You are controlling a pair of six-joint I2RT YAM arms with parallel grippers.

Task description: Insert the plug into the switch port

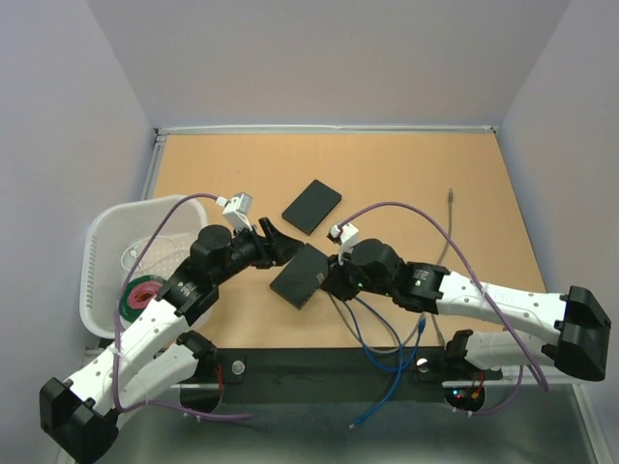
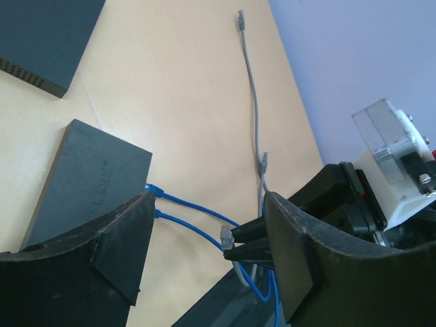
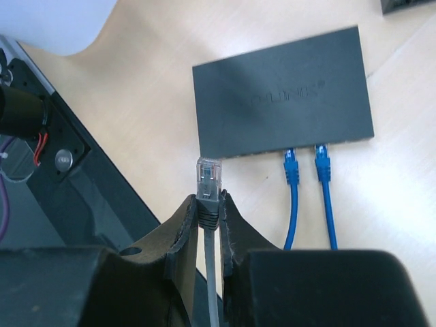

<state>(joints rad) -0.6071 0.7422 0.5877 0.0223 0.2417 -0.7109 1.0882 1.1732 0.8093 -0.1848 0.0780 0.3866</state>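
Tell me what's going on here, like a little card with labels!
right claw: shut on the gray plug
left claw: open, holding nothing
switch: lying flat, two blue cables plugged into it
gray plug: pointing toward the switch, not yet in a port
second switch: farther back, nothing touching it

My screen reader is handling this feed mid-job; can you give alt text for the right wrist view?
The right claw pinches a gray cable just behind its clear plug, aimed at the dark switch near its left corner but not inserted. Two blue cables already sit in ports further right on that edge, above a tan table.
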